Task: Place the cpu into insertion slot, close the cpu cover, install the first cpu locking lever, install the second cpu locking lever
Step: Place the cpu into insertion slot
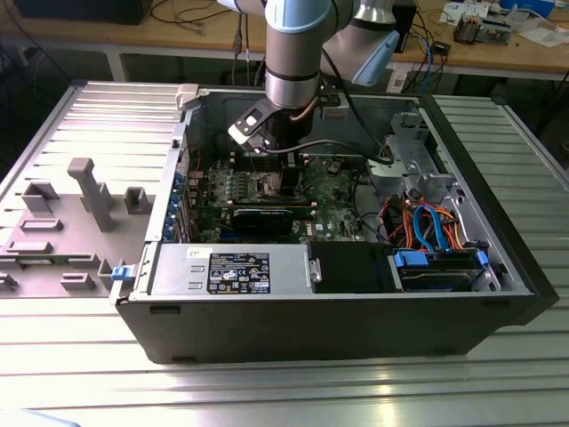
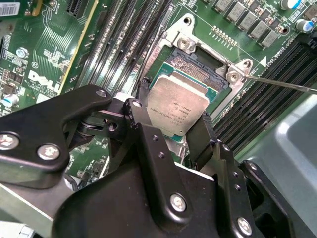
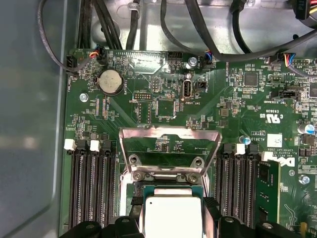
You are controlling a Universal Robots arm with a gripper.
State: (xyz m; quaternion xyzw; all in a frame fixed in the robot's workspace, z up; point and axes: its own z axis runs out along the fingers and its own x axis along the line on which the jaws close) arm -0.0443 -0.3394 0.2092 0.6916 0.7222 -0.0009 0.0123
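Lying open on the ribbed metal table [image 1: 284,396], the black computer case [image 1: 311,331] takes up most of the exterior view. Reading the case as a clock face, the arm [image 1: 293,49] drops in at twelve o'clock, the grey power-supply box [image 1: 233,269] sits at seven and the blue-trimmed drive bay [image 1: 440,267] at four. The gripper [image 1: 283,165] hangs over the green motherboard [image 1: 333,191], a little toward eleven from the middle.

That view is too far off to show the chip. In both wrist views the gripper [image 2: 174,106] [image 3: 172,213] is clenched on the cpu [image 2: 171,106] [image 3: 172,217], with a black finger on each of two opposite edges. The cpu is a flat square with a dull silver-grey metal top on a green base.

The first wrist view shows the cpu cover [image 3: 148,133] swung up on its hinge — a thin silver frame, with the board visible through its window. Rows of black memory slots [image 3: 91,183] flank it, and a coin battery [image 3: 110,82] lies beyond.

The second wrist view gives the insertion slot [image 2: 198,62] itself: a dark pin field in a metal frame, partly overlapped by the cpu. Whether the cpu touches the slot cannot be told. A thin metal rod [image 2: 282,84] juts from the frame's corner.
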